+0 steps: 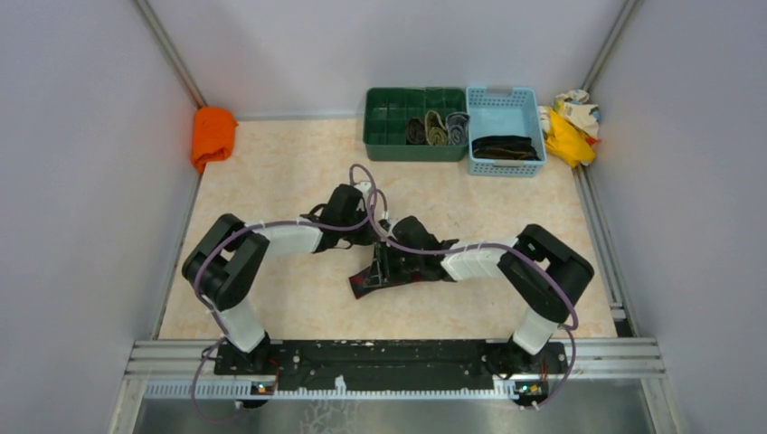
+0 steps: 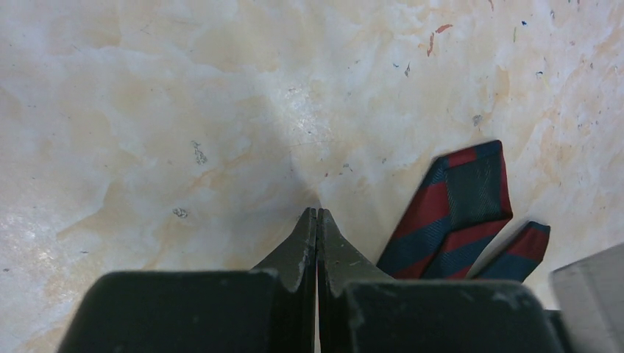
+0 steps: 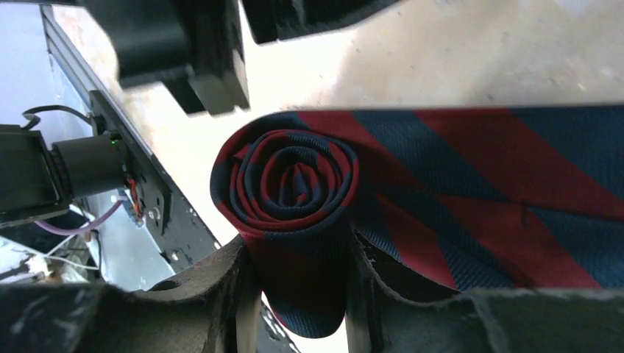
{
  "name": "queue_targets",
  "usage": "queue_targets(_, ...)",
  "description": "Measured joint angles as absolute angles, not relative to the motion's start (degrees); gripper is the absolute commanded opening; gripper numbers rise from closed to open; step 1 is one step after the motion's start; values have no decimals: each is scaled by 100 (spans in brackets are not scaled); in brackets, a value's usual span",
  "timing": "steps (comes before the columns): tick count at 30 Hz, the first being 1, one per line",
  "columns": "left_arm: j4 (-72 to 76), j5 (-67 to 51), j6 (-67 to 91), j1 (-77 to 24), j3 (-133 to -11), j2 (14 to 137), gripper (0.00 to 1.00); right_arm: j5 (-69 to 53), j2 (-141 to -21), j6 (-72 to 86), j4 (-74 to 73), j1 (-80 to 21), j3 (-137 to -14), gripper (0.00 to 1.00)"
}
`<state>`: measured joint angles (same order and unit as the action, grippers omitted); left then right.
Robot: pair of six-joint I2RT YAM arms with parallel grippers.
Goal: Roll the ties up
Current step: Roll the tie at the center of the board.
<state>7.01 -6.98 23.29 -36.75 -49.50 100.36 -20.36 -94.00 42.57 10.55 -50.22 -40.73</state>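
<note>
A dark red and navy tie (image 1: 369, 278) lies at mid table between the two arms. My right gripper (image 3: 298, 294) is shut on its rolled part (image 3: 291, 184), a tight spiral held between both fingers, with the flat tail (image 3: 508, 198) running off to the right. My left gripper (image 2: 317, 220) is shut and empty just over the table, with the tie's pointed ends (image 2: 456, 213) to its right. In the top view the left gripper (image 1: 355, 212) and the right gripper (image 1: 391, 260) are close together. Three rolled ties (image 1: 437, 129) sit in the green tray (image 1: 389, 127). Dark ties (image 1: 504, 146) lie in the blue basket (image 1: 529, 99).
A bright orange cloth (image 1: 212, 134) lies at the back left corner. Yellow and cream rags (image 1: 572, 122) lie beyond the blue basket at the back right. Grey walls close in the table on three sides. The black rail (image 1: 389, 354) with the arm bases runs along the near edge.
</note>
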Motion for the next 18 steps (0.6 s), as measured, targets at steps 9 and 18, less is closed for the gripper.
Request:
queue_targets(9,672,-698,2331,-3638,-4987,10057,0,-2362,-9909,4104,1087,-5063,-4536,52)
queue_targets(18,639,-694,2327,-3594,-5061,10106,0,-2161,-9874,3756,545,-5100,-4941,77)
